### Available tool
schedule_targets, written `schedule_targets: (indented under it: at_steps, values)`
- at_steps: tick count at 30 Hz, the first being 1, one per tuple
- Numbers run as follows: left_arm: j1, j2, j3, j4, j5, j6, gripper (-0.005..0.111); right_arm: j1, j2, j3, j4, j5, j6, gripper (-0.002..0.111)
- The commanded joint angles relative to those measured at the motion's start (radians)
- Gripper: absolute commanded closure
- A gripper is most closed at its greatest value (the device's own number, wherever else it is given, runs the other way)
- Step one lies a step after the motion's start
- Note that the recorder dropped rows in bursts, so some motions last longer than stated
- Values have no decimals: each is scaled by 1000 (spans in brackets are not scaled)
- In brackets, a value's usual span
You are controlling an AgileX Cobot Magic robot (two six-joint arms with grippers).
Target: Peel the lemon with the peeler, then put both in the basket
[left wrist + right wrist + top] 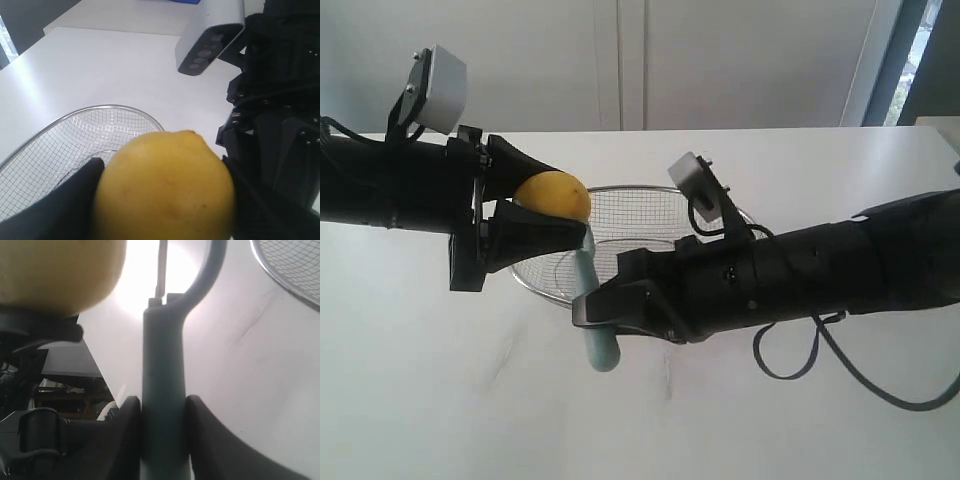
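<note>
The left fingers [535,238] are closed on the lemon [555,195], one black finger above it and one below, holding it in the air left of centre in the exterior view. In the left wrist view the lemon [165,190] fills the lower middle of the frame, with a finger pressed against each side.

The right fingers [620,300] are clamped on the peeler [600,345]. The right wrist view shows both fingers [125,440] tight against the sides of the blue-grey handle [162,390]. The peeler stands nearly upright at the centre of the exterior view. Its handle end hangs below the fingers, and its head points up towards the underside of the lemon. The right wrist view shows a gap between the blade and the fruit [60,270].

The basket [650,187] sits on the white table [470,400] just behind both grippers, at the middle of the exterior view. The lemon hangs over the basket's left rim, and the peeler crosses in front of its near edge. The mesh [100,130] shows at lower left of the left wrist view.
</note>
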Motion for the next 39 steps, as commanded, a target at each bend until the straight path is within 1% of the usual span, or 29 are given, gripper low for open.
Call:
schedule_targets:
  at_steps: [1, 16, 22, 25, 29, 33, 39]
  values:
    - [-2, -8, 4, -23, 24, 56, 107, -27, -10, -3, 12, 81, -19, 108]
    - [-2, -8, 4, -23, 24, 56, 107, -134, -13, -1, -13, 220, -23, 108]
    - [-2, -8, 4, -23, 24, 56, 107, -171, -53, -1, -23, 255, -23, 108]
    - [-2, -8, 4, -23, 24, 56, 107, -196, -96, -1, -39, 262, -21, 108]
    - [-2, -8, 4, -23, 24, 56, 107, -254, -182, -1, -52, 322, -18, 108]
    - [-2, -8, 4, -23, 24, 56, 107, -312, -268, -1, -77, 322, -1, 108]
    - [-2, -8, 4, -23, 26, 56, 107, -387, -418, -1, -193, 322, 86, 108]
